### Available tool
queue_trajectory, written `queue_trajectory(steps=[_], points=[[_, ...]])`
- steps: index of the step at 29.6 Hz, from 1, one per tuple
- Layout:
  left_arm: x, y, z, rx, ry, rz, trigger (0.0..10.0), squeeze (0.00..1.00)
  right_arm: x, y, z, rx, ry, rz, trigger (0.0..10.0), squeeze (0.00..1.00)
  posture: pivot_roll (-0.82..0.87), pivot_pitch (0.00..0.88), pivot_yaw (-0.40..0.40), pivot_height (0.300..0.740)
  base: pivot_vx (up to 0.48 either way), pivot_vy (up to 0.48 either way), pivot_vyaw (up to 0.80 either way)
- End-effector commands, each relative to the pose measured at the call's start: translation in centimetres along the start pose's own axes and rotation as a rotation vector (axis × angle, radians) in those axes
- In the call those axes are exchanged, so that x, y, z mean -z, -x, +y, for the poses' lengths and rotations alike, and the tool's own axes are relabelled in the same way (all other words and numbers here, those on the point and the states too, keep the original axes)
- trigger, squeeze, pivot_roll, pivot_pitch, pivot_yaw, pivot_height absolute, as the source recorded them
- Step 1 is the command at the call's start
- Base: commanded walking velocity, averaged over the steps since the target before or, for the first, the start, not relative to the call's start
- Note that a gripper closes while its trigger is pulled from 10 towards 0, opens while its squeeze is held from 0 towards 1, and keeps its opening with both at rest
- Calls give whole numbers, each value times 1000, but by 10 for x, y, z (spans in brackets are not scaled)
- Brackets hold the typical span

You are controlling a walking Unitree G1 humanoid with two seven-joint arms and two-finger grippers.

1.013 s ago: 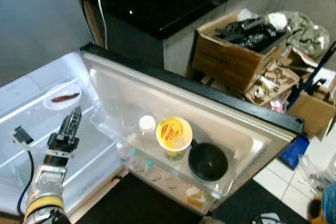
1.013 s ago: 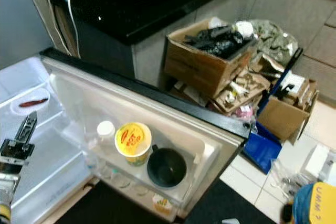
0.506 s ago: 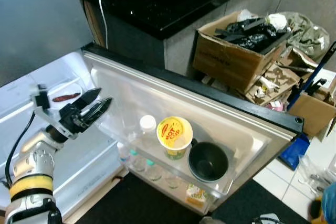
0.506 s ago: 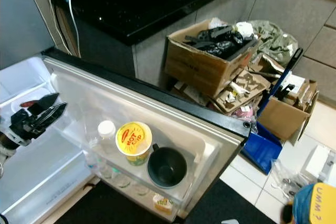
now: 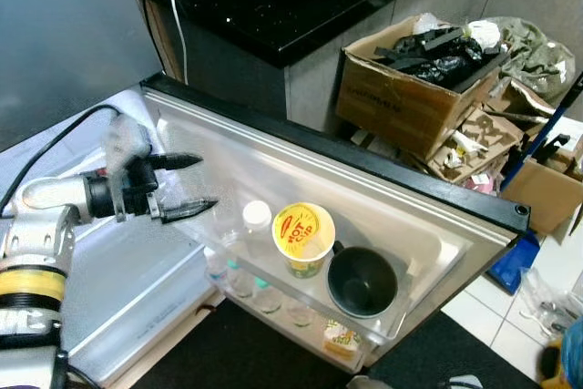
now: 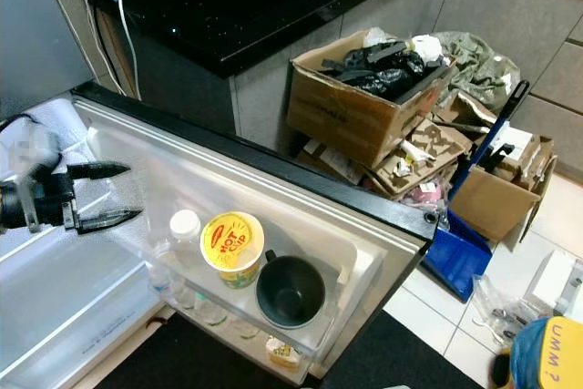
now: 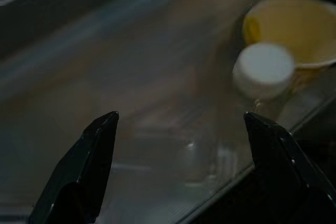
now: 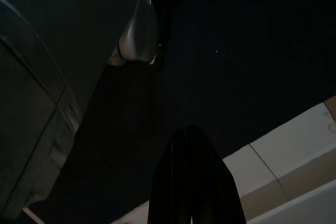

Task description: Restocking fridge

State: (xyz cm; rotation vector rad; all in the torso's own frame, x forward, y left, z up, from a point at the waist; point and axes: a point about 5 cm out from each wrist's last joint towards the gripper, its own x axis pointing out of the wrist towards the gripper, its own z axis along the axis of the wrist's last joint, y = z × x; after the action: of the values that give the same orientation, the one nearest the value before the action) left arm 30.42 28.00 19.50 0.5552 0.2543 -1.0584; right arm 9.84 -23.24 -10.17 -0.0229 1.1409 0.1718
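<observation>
Flanking cup: bottle, bowl (image 5: 361, 281)

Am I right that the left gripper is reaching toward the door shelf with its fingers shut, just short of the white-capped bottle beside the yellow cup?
Not quite: the left gripper has its fingers spread open, not shut, as the left wrist view shows plainly. The rest holds: it reaches toward the door shelf, just short of the white-capped bottle beside the yellow cup.

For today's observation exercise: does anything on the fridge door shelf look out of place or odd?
Yes: a black bowl sits open and uncovered on the door shelf beside the yellow noodle cup. Neither looks like something that needs chilling.
</observation>
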Motion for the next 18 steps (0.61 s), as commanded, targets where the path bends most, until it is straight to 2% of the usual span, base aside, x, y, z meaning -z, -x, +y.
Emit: queue_trajectory(steps=[1, 2, 3, 4, 5, 8, 10, 11, 12, 13, 17, 18], points=[[6, 9, 3, 33, -100, 196, 10000, 0, 6, 0, 3, -2, -14, 17, 10000, 0, -59, 116, 30, 740, 0, 0, 0], [6, 9, 3, 33, -100, 196, 10000, 0, 6, 0, 3, -2, -14, 17, 10000, 0, -59, 116, 30, 740, 0, 0, 0], [7, 10, 3, 57, -135, 258, 10000, 0, 5, 0, 3, -3, -15, 16, 10000, 0, -59, 116, 30, 740, 0, 0, 0], [7, 10, 3, 57, -135, 258, 10000, 0, 5, 0, 3, -3, -15, 16, 10000, 0, -59, 116, 30, 740, 0, 0, 0], [6, 11, 4, 81, -179, 300, 10000, 0, 6, 0, 3, -2, -14, 18, 10000, 0, -58, 119, 29, 740, 0, 0, 0], [2, 9, 5, 99, -221, 320, 10000, 0, 7, 1, 2, 0, -14, 20, 10000, 0, -57, 120, 31, 740, 0, 0, 0], [-6, 0, 10, 111, -330, 345, 10000, 0, 8, 1, 2, 2, -13, 23, 10000, 0, -59, 123, 33, 740, 0, 0, 0], [-6, 0, 10, 111, -330, 345, 10000, 0, 8, 1, 2, 2, -13, 23, 10000, 0, -59, 123, 33, 740, 0, 0, 0], [-9, -6, 10, 119, -376, 343, 10000, 0, 8, 1, 2, 2, -13, 22, 10000, 0, -61, 126, 35, 740, 0, 0, 0], [-9, -6, 10, 119, -376, 343, 10000, 0, 8, 1, 2, 2, -13, 22, 10000, 0, -61, 126, 35, 740, 0, 0, 0], [-31, -44, 11, 93, -624, 238, 10000, 0, 10, 1, 3, 0, -13, 24, 10000, 0, -64, 133, 36, 740, 0, 0, 0], [-31, -44, 11, 93, -624, 238, 10000, 0, 10, 1, 3, 0, -13, 24, 10000, 0, -64, 133, 36, 740, 0, 0, 0]])
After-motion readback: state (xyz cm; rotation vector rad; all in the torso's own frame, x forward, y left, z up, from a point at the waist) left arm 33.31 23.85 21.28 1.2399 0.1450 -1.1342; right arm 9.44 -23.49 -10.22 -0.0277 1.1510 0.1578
